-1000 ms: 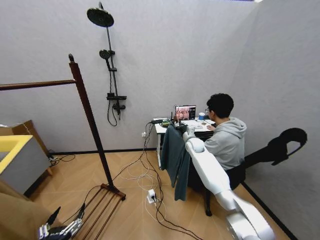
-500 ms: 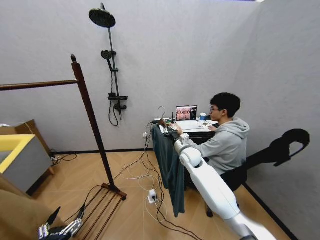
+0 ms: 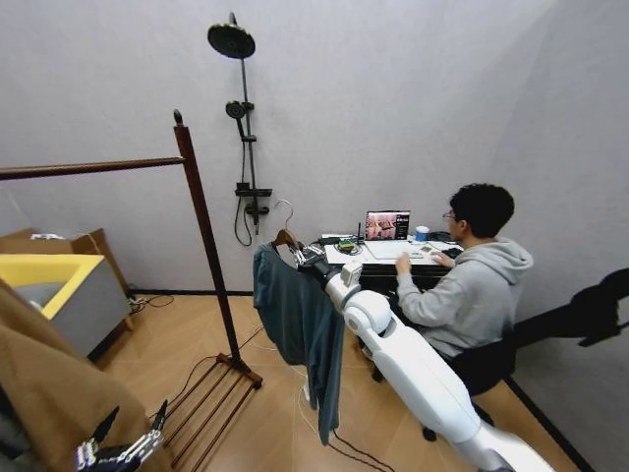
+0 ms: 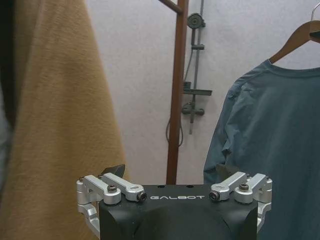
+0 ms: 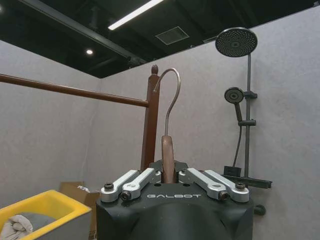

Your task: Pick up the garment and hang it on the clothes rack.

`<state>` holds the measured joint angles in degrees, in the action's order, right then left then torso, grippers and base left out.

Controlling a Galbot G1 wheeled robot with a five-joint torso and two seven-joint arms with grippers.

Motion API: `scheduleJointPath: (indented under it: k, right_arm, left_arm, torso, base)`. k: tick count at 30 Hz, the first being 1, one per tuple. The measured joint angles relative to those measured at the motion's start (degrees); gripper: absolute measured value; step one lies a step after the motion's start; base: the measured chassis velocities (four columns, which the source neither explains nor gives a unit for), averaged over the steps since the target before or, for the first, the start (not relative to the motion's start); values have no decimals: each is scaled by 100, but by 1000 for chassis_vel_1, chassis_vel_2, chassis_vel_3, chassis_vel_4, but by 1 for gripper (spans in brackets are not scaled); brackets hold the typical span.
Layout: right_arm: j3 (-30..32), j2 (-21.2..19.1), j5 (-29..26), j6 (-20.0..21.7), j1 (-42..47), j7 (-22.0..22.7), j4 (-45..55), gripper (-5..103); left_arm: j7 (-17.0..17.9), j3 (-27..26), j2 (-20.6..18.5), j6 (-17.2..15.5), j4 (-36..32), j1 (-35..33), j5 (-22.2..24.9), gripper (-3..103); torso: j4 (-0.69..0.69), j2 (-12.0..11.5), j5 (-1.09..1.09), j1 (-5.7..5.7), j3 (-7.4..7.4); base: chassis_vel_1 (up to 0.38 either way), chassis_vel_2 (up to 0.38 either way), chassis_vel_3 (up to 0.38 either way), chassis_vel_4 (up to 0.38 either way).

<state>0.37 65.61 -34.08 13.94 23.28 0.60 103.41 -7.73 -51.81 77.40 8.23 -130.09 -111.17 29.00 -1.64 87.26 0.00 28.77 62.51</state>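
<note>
Head view: right arm extended forward, right hand [image 3: 307, 259] clamped on hanger of garment [image 3: 295, 320], held beside clothes rack [image 3: 201, 216]. Left hand [image 3: 118, 454] lowered, fingers spread wide.

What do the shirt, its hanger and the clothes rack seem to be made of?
The shirt looks like soft matte teal cloth: it drapes in loose folds. The hanger, clamped in the right gripper, seems varnished brown wood with a shiny, probably metal hook. The clothes rack appears dark reddish-brown wood with a smooth, slightly glossy finish.
</note>
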Motion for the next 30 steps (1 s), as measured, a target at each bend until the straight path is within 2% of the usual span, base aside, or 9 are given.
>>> scheduleJointPath:
  k: [21, 30]
  right_arm:
    - [489, -699, -384, 273, 68, 290, 502, 10]
    - [619, -785, -597, 317, -114, 302, 375, 10]
  left_arm:
    - [0, 0, 0, 0, 0, 0, 0, 100]
    - [0, 0, 0, 0, 0, 0, 0, 100]
  torso:
    - [0, 0, 0, 1, 0]
    - [-1, 0, 0, 1, 0]
  base:
    - [126, 118, 124, 112]
    - [121, 122, 131, 125]
